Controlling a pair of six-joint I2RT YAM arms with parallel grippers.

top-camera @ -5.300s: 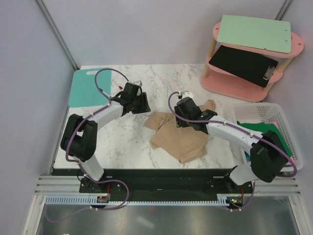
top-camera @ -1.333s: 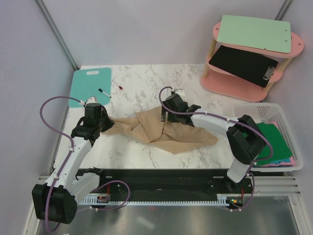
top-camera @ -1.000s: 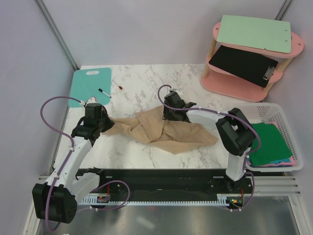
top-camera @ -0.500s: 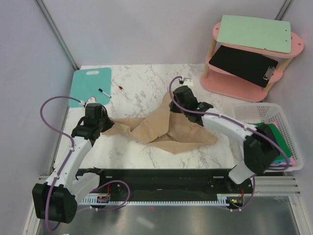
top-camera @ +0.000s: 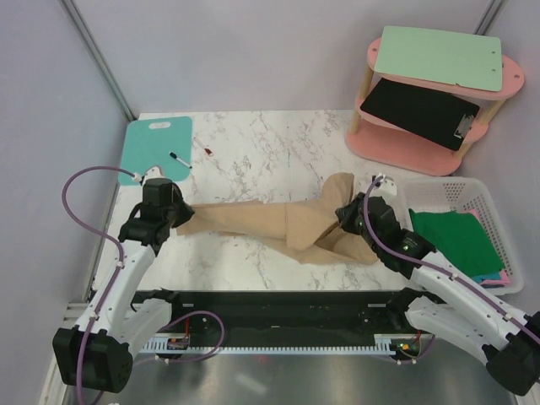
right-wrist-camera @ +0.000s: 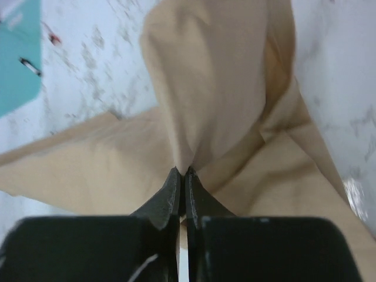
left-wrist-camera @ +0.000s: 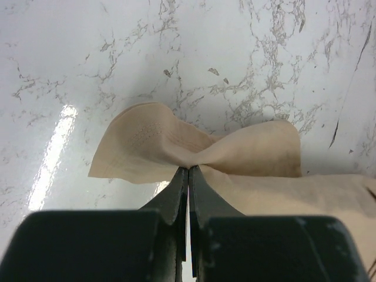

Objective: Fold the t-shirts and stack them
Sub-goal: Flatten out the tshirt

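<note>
**Tan t-shirt** (top-camera: pixel 278 224): lies on the counter (top-camera: pixel 270 143), drawn out into a long band. One end is just beside the white basket (top-camera: pixel 426 190) and the other is well apart from it. The cloth is bunched and overlapped at the basket end and flatter at the far end.

**Left tool** (top-camera: pixel 187 215): clenched on the shirt's edge at the end farthest from the basket. In the wrist view the jaws meet on a pinch of cloth that fans out to either side (bare marble shows beyond it).

**Right tool** (top-camera: pixel 342 213): grasping a raised fold of the same shirt at the end nearest the basket. Its jaws are pressed together, and the cloth rises in a peak from them.

**Basket contents:** a green t-shirt (top-camera: pixel 447 236) lies on top, with edges of blue and pink cloth (top-camera: pixel 494 277) showing beneath it.

**Well apart from the basket**, past the shirt's far end: a teal board (top-camera: pixel 152 148) with a marker (top-camera: pixel 179 159) at its edge.
</note>
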